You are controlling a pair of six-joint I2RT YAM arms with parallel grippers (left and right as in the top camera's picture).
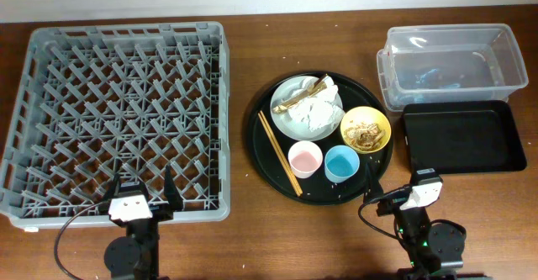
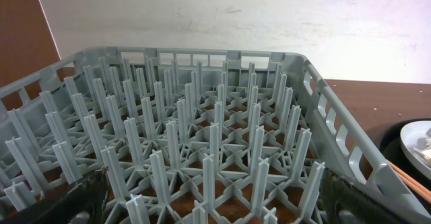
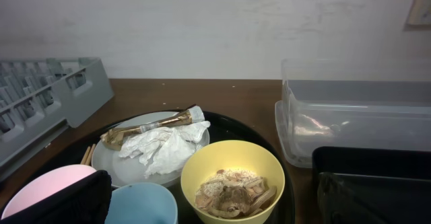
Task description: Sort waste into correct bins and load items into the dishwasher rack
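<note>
The grey dishwasher rack (image 1: 118, 112) fills the left and holds nothing. On a round black tray (image 1: 261, 145) sit the grey-green plate (image 1: 286, 120) with white tissues (image 1: 318, 112) and a brown-gold wrapper (image 1: 301, 97), the yellow bowl (image 1: 366, 116) of tan food scraps (image 3: 232, 194), the pink cup (image 1: 305, 159), the light-blue cup (image 1: 342, 163) and the chopsticks (image 1: 280, 154). My left gripper (image 1: 143, 194) is open and empty at the rack's near edge (image 2: 215, 210). My right gripper (image 1: 395, 187) is open and empty just in front of the bowl (image 3: 222, 214) and the blue cup.
The clear tub (image 1: 454, 57) stands at the back right with the shallow black rectangular tray (image 1: 462, 137) in front of it. Bare wooden table lies between the rack and the round tray. A white wall runs behind the table.
</note>
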